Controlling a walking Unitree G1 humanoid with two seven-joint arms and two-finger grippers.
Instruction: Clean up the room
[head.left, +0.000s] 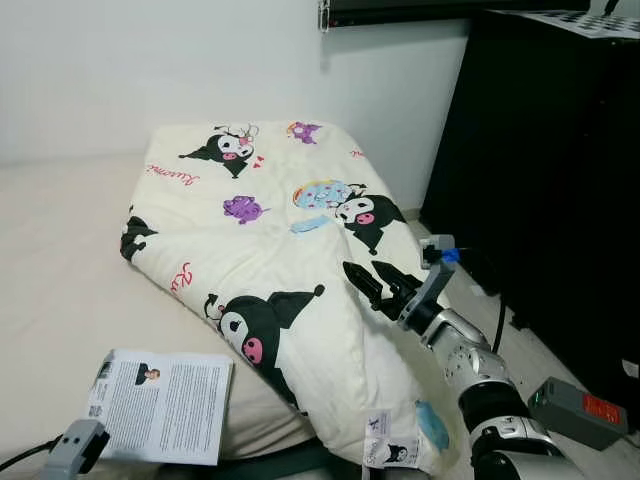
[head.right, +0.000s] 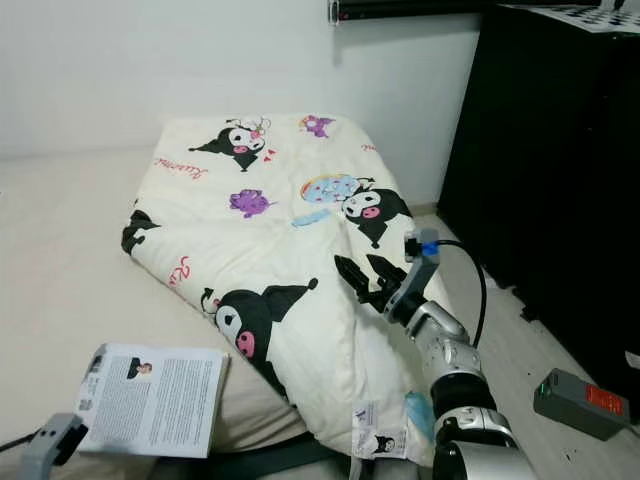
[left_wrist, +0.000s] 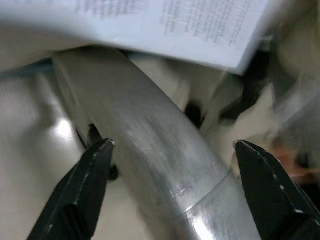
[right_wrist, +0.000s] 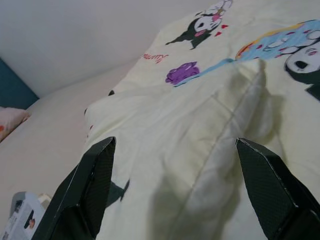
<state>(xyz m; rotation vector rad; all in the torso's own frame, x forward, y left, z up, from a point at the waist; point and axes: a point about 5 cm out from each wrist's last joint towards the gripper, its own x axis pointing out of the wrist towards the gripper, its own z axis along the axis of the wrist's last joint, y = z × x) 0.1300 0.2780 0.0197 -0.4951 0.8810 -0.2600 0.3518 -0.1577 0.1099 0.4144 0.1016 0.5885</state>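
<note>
A folded cream quilt (head.left: 270, 230) printed with black cartoon figures lies on the bed (head.left: 50, 270). Its near corner hangs over the bed's edge. My right gripper (head.left: 365, 270) is open and held just above the quilt's right side, fingers pointing toward the wall; the right wrist view looks along the quilt (right_wrist: 200, 150) between the spread fingers (right_wrist: 92, 185). My left gripper (left_wrist: 172, 147) is open and low by the bed's near edge, facing a silver metal tube (left_wrist: 155, 150) under a printed sheet (left_wrist: 190, 25). It holds nothing.
A printed leaflet (head.left: 165, 403) lies on the bed's near corner. A tall black cabinet (head.left: 550, 170) stands at the right, with a strip of floor between it and the bed. A grey box with a red label (head.left: 578, 410) lies on that floor. A white wall is behind.
</note>
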